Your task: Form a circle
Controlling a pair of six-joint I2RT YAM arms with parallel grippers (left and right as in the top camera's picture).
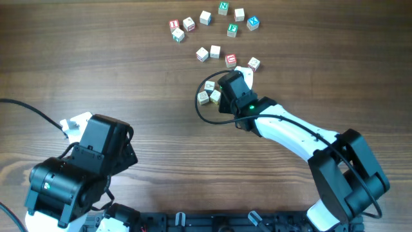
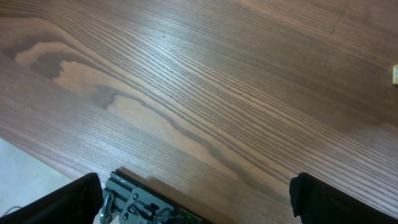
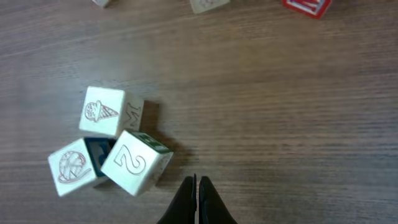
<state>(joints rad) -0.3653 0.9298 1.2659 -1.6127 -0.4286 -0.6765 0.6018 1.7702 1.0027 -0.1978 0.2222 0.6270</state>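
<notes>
Currently, three pale cubes (image 3: 109, 152) are clustering just left of the right gripper (image 3: 198, 202), its jaws pressing together, empty.

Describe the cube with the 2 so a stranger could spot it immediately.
Find the right arm's shut pincer over the wooden table. Just left of its tips sits a tight cluster of three cubes. The 2 cube is the nearest one, tilted, beside the ice-cream cube and ball cube.

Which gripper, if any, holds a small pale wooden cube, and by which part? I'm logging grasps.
Neither. The right gripper is shut on nothing, beside three cubes. The left gripper hangs open over bare wooden table.
</notes>
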